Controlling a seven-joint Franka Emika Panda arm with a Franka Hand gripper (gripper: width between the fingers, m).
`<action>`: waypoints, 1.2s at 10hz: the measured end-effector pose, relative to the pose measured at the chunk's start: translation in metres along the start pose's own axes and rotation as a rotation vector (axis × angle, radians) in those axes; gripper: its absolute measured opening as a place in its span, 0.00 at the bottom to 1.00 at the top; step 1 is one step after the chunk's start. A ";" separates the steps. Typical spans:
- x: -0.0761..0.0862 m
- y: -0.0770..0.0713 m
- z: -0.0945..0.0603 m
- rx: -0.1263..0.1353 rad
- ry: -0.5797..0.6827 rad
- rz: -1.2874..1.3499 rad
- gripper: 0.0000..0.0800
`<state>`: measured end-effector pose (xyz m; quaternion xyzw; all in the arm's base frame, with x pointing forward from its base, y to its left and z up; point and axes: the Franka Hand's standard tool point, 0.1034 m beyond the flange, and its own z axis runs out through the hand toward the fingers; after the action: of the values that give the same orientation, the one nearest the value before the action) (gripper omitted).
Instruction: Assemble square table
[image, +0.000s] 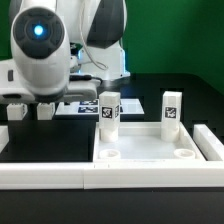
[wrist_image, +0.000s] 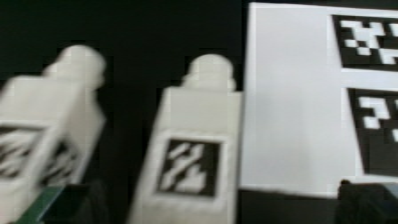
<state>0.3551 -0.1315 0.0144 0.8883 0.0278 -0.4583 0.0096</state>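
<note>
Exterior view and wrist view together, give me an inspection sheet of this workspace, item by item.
Surface: black table, edged by a low white border wall.
Job's things: square table slab lies flat, near sockets empty; two upright legs at its far edge; two other legs side by side beside the marker board.
Clutter: nothing seen.
Grippers: gripper open, holding nothing.
Cables: what looks like a dark cable by the arm.
Surroundings: green backdrop.

Marker board (wrist_image: 294, 110) flat on black table (image: 45, 140)
</note>
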 end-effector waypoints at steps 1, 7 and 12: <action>0.002 -0.004 0.005 -0.002 -0.007 -0.017 0.81; 0.004 -0.009 0.003 -0.010 -0.006 -0.058 0.36; 0.004 -0.013 0.002 -0.018 -0.007 -0.086 0.36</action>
<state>0.3556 -0.1187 0.0100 0.8846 0.0700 -0.4610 -0.0019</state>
